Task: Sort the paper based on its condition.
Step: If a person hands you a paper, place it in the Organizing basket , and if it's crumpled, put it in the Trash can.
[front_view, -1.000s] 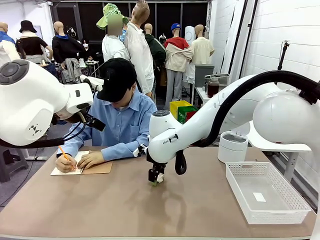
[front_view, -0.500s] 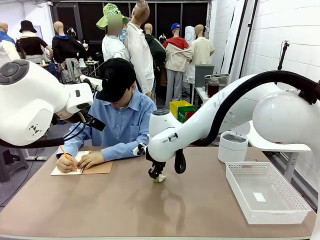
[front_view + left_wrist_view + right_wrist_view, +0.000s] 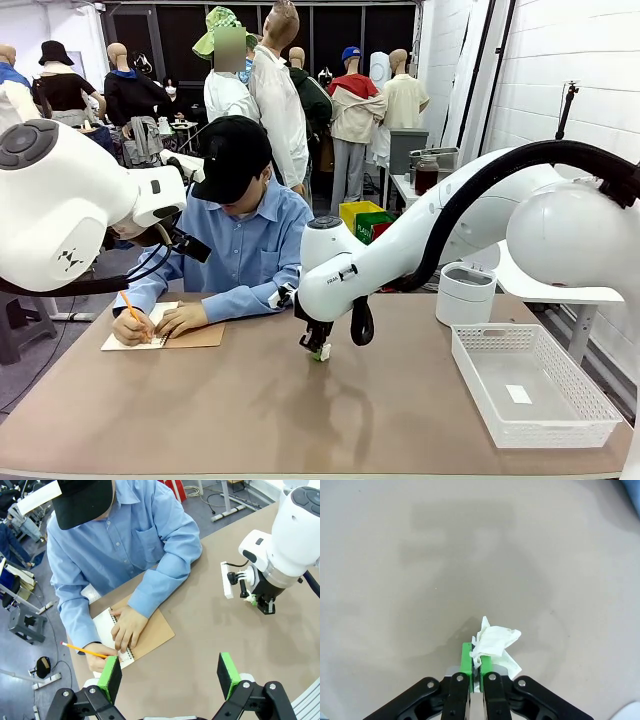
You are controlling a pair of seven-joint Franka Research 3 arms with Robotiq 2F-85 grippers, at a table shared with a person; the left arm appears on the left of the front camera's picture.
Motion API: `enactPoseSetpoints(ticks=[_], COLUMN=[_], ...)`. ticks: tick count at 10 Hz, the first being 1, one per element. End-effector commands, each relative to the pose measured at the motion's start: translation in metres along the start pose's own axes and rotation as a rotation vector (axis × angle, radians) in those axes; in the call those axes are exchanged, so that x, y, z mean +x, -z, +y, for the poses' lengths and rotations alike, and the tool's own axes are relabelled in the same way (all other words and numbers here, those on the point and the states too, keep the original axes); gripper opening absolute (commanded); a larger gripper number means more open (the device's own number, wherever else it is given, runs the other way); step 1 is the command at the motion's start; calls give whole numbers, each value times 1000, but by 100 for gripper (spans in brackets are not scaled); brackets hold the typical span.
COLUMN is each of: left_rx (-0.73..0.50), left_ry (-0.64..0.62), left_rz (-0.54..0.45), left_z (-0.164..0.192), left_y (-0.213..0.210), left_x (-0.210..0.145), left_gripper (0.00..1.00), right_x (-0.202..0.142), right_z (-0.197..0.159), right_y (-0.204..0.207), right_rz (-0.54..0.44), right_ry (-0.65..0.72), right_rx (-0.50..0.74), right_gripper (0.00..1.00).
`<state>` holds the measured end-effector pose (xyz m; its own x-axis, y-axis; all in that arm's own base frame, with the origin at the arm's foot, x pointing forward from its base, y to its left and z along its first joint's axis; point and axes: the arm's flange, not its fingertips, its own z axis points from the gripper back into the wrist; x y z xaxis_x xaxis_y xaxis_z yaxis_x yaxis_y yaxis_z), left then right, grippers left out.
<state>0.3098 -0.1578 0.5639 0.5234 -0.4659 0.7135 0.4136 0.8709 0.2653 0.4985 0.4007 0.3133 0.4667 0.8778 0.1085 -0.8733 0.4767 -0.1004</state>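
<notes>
1. The right pincer (image 3: 475, 666) is clamped narrowly on a crumpled wad of paper (image 3: 494, 639), which is gripped between its green pads (image 3: 466, 657).
2. It hangs low over the middle of the counter (image 3: 200, 420), pointing down.
3. The left pincer (image 3: 169, 674) stands wide with nothing between its pads, above the counter near the person.
4. The person's hands (image 3: 127, 627) rest on a notebook (image 3: 152, 632), and one holds a pencil (image 3: 82, 650).
5. A white basket (image 3: 560, 434) sits at the counter's right side.

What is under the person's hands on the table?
A spiral notebook with a brown cover, opened to a white page. One hand presses it flat; the other hand holds a pencil. The page beneath the hands is covered.
</notes>
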Motion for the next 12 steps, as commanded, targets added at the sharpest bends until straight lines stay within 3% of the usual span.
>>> enactPoseSetpoints(ticks=[1, 6, 10, 12], left_rx=[8, 8, 8, 8], left_ry=[14, 14, 14, 14], left_rz=[-4, -4, -4, -4], left_z=[1, 1, 1, 1], left_y=[1, 1, 1, 1], left_x=[0, 0, 0, 0], left_gripper=[100, 100, 100, 100], right_x=[-13, -87, -124, -130], right_z=[1, -74, -130, -134], right_y=[-29, -147, -189, -192], right_rz=[-2, 7, 88, 51], right_ry=[7, 83, 189, 167], right_rx=[2, -132, -253, -231], right_gripper=[0, 0, 0, 0])
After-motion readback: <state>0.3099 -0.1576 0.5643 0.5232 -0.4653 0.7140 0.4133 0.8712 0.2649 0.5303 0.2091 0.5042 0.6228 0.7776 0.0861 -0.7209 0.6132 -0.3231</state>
